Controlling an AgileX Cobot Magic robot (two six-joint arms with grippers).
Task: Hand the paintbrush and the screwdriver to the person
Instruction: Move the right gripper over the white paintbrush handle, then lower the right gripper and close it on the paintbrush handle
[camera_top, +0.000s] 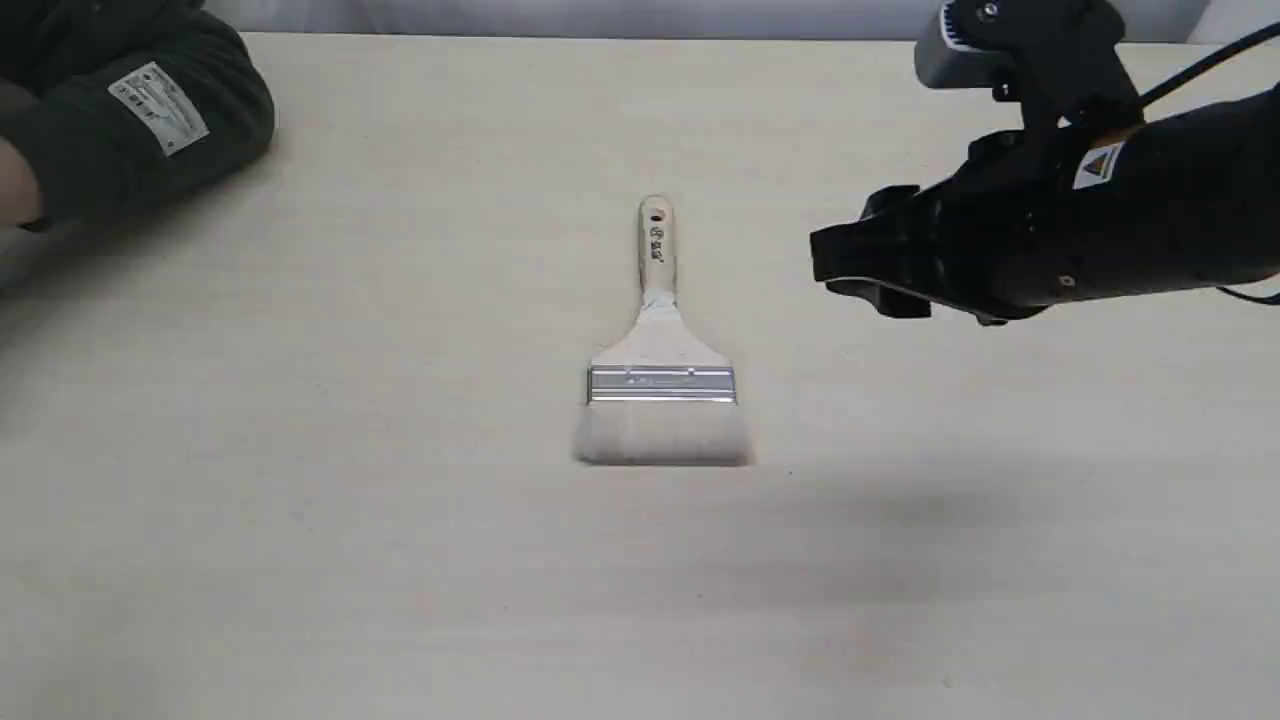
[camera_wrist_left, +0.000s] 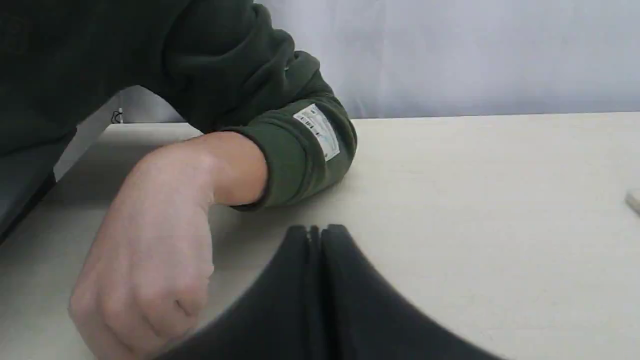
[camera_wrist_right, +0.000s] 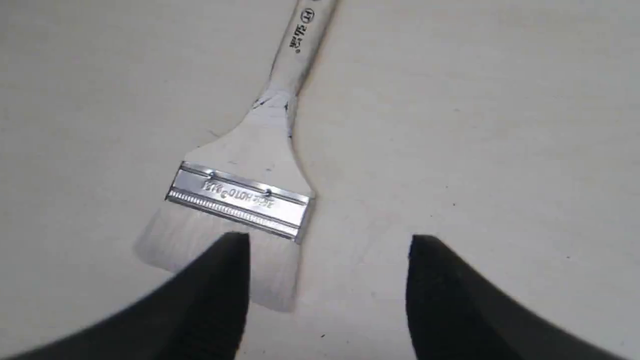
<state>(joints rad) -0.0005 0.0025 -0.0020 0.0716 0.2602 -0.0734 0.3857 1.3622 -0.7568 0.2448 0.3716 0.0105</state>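
Pale-wood, silver-ferruled flat paintbrush (camera_top: 660, 345) lies amid open beige tabletop (camera_top: 300, 450); I note right gripper (camera_wrist_right: 327, 245) fingers apart and empty, left gripper (camera_wrist_left: 315, 232) fingers together.

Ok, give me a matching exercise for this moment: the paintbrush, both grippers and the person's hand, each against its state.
Things:
1. paintbrush
2. left gripper
3. right gripper
4. person's hand

States:
a. jaws apart, holding nothing
b. curled, coming out of a dark green sleeve
c. lying flat on the table, untouched
d. jaws pressed together

Pairs: 1-c, 2-d, 3-a, 4-b
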